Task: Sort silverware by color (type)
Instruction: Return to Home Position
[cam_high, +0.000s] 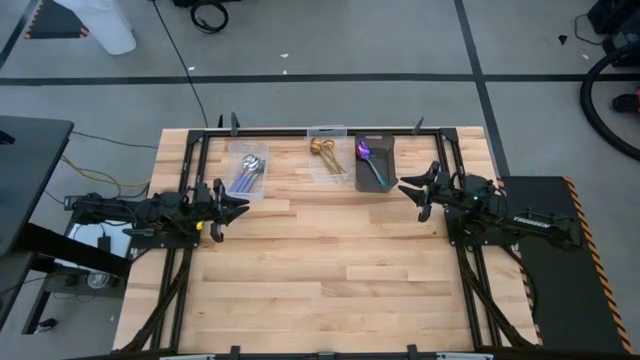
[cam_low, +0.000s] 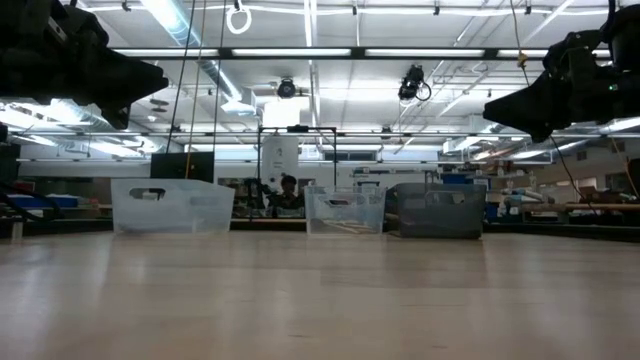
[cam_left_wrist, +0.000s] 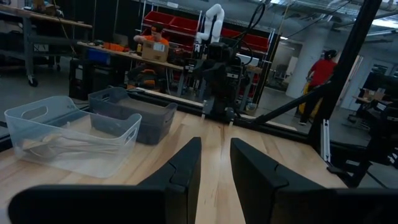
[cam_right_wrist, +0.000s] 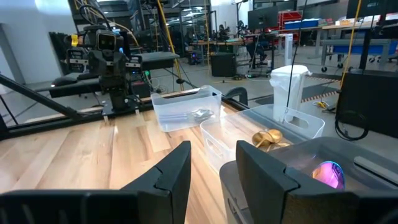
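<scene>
- Now, silver spoons (cam_high: 250, 172) lie in the left clear bin (cam_high: 243, 147), gold spoons (cam_high: 325, 151) in the middle clear bin (cam_high: 327, 131), and purple-blue spoons (cam_high: 368, 158) in the dark bin (cam_high: 388, 165), all toward 12 o'clock.
- Left gripper (cam_high: 240, 207), 9 o'clock: jaws parted, empty.
- Right gripper (cam_high: 408, 192), 3 o'clock: jaws released, empty.

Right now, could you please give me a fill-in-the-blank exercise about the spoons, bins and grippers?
The gold spoons lie in the ____ of the three bins. The bin holding the purple-blue spoons is ____, not clear. The clear bin nearest the left gripper holds the ____ spoons. The left gripper and the right gripper each hold ____.
Missing words: middle; dark; silver; nothing.
</scene>
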